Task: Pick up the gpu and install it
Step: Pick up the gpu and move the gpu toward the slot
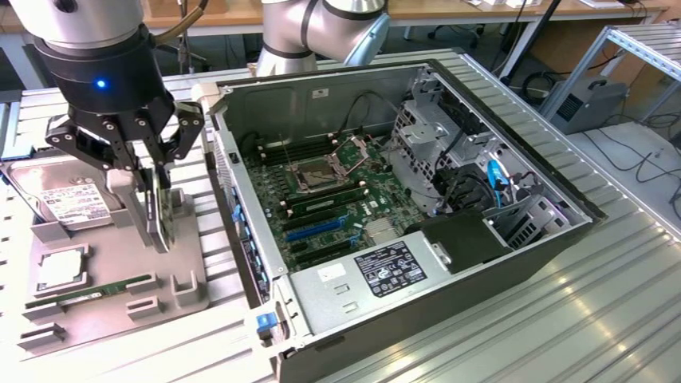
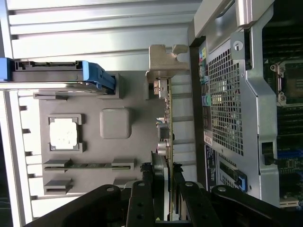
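A ribbed metal table (image 1: 596, 319) stands before wooden benches (image 1: 458, 11), cables (image 1: 651, 163) on the floor (image 1: 623, 132).

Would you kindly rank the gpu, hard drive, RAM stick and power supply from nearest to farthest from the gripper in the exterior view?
1. gpu, clamped in the gripper.
2. hard drive, just to the exterior view's left.
3. RAM stick, at the near end of the tray.
4. power supply, inside the case, exterior view's right.
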Controlling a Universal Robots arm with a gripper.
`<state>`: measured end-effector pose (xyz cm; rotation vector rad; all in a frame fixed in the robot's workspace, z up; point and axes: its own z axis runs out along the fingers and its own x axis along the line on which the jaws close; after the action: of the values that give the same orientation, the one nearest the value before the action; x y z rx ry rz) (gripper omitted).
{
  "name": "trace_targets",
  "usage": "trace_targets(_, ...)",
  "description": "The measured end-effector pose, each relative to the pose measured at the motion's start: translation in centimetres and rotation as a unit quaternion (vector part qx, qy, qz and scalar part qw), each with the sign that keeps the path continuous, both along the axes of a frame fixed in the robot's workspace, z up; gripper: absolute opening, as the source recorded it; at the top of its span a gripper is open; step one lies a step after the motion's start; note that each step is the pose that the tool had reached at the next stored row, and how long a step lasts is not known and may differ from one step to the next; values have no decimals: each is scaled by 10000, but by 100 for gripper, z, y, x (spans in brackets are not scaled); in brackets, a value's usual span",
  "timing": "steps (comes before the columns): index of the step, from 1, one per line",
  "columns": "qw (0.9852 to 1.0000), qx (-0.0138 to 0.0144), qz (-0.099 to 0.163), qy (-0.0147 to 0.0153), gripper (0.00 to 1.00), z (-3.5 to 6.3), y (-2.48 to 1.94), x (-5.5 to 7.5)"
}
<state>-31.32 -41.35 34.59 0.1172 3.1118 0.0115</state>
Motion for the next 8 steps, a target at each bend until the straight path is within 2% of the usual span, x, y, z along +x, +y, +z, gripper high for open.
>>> trace_targets(8,10000,0,0,1,27,36,0,0)
